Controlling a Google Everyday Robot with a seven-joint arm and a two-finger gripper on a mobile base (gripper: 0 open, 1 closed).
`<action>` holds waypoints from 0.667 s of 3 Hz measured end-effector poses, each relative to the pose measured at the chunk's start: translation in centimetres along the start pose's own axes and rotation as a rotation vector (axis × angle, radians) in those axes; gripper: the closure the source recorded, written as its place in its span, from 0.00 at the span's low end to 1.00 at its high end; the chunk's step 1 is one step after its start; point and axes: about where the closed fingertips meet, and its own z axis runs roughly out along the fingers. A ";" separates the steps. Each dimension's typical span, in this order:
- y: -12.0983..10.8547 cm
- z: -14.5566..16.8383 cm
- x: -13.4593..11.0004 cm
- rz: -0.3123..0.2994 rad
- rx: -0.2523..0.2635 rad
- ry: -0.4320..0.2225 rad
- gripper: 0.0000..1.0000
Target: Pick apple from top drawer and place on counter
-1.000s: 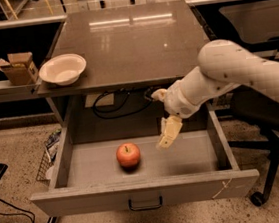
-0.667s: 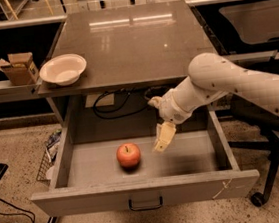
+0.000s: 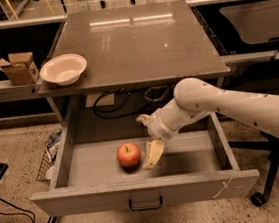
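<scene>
The apple [image 3: 128,155], small, round and red-orange with a dark stem, rests on the floor of the open top drawer [image 3: 198,187], left of its middle. The drawer is grey, pulled fully out, with a small dark handle [image 3: 145,203] on its front. My gripper [image 3: 152,154] hangs from the white arm that reaches in from the right. It is inside the drawer just to the right of the apple, close beside it, and holds nothing. The counter [image 3: 137,43] is the glossy grey-brown top above the drawer.
A white bowl [image 3: 63,69] stands at the counter's left edge. A small cardboard box [image 3: 19,68] sits on a shelf to the left. Black cables [image 3: 123,102] hang behind the drawer. A chair base with a caster [image 3: 257,198] stands at the right.
My gripper has moved down and a little left, and is now right beside the apple. The apple has not moved.
</scene>
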 end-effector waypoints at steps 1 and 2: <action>0.9 2.6 -0.2 -0.033 -0.011 -0.025 0.13; 1.4 4.0 -1.2 -0.065 -0.009 -0.075 0.36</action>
